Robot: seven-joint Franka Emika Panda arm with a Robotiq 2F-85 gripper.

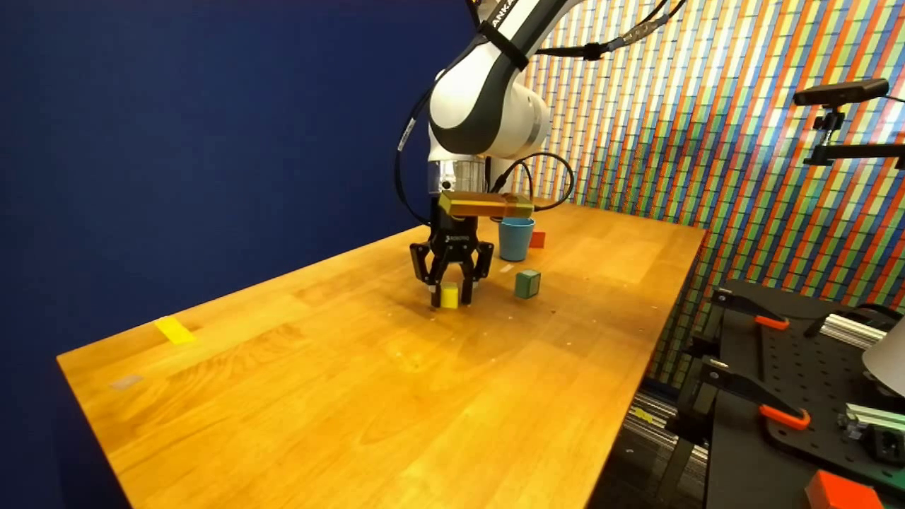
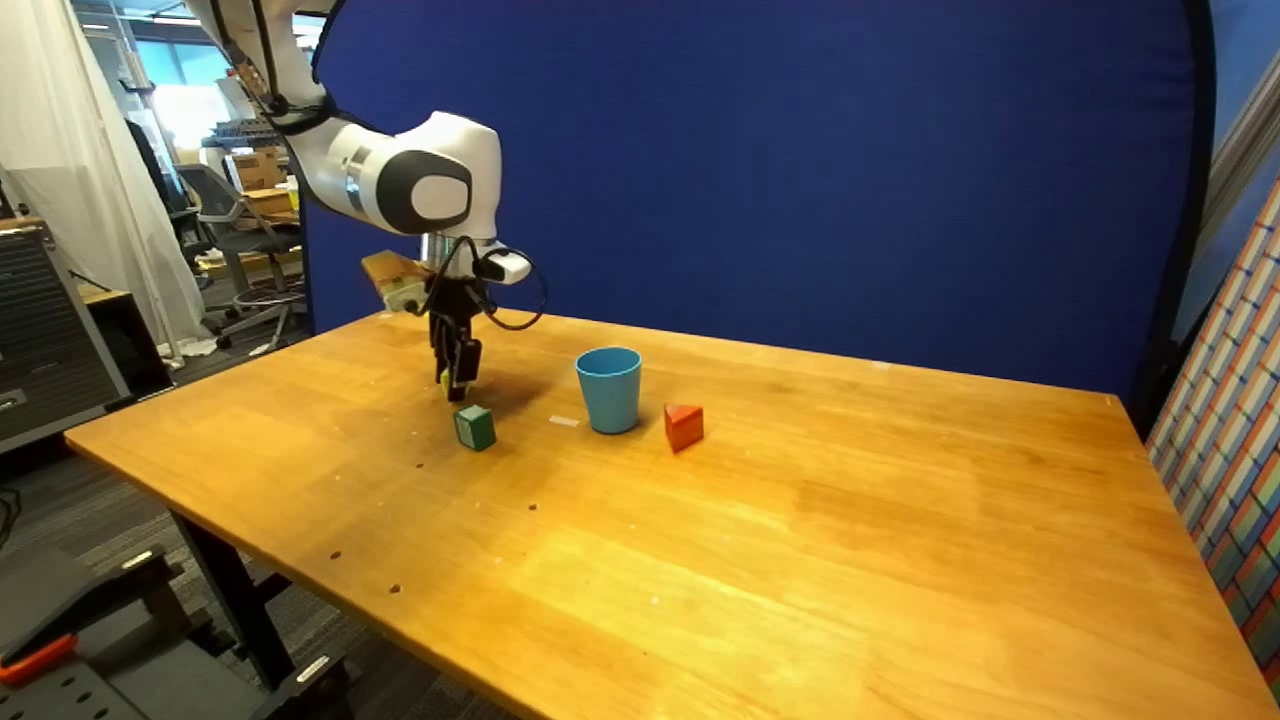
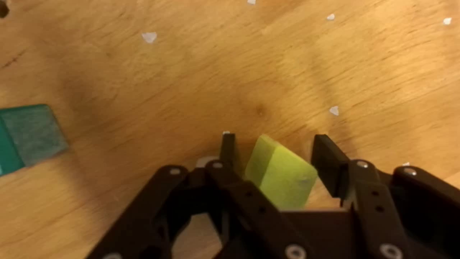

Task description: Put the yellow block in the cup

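Note:
The yellow block (image 1: 450, 297) sits on the wooden table between the fingers of my gripper (image 1: 451, 302). In the wrist view the yellow block (image 3: 287, 176) stands turned at an angle between the fingertips (image 3: 275, 154). A gap shows at the left finger; the block's right corner is close to the right finger, and I cannot tell whether they touch. The gripper is open and low around the block. In an exterior view the fingers (image 2: 456, 385) hide most of the block. The blue cup (image 2: 610, 393) stands upright on the table, apart from the gripper; it also shows behind it (image 1: 515, 242).
A green block (image 2: 474, 428) lies near the gripper, between it and the table's front side; it shows at the wrist view's left edge (image 3: 32, 136). A red-orange block (image 2: 684, 427) lies beside the cup. A dark blue screen (image 2: 750, 180) stands behind the table.

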